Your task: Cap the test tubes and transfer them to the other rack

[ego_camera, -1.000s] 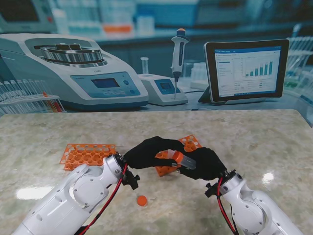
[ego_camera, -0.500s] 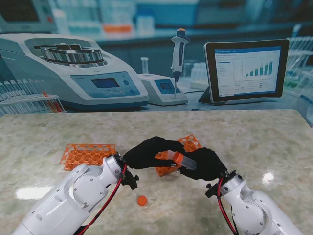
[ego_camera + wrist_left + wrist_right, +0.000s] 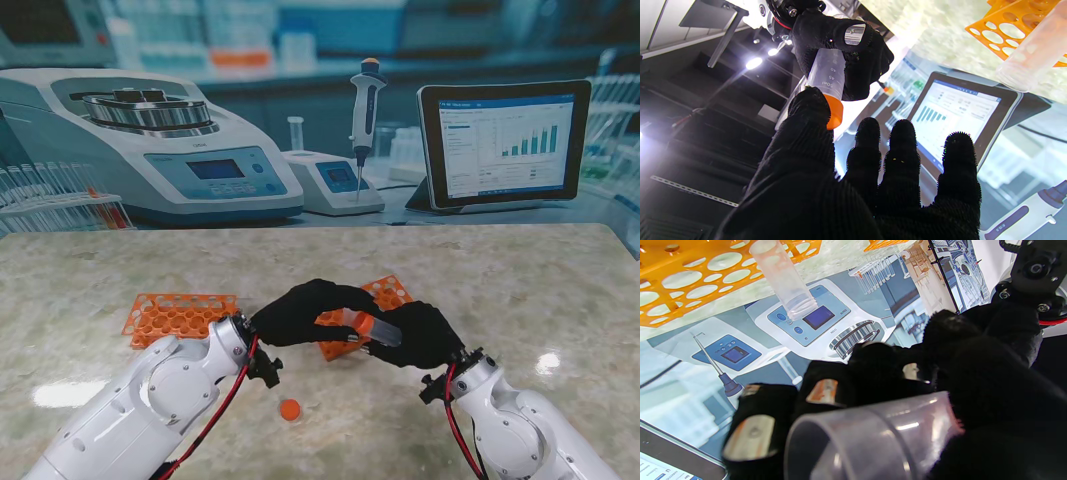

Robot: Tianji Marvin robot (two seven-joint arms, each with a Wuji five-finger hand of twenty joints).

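Very little has moved. The black-gloved left hand (image 3: 305, 312) has opened slightly around the orange screw cap (image 3: 834, 111) of the clear plastic test tube (image 3: 381, 331), and about as much orange shows past its fingertips as a second ago. The black-gloved right hand (image 3: 420, 335), clasping the tube's body, has kept the tube at the same tilt.

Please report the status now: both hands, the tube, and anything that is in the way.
Right hand shut on test tube. Left hand part open around orange cap at tube mouth. Spare cap loose on table, nearer to me. Nothing blocks the orange rack.
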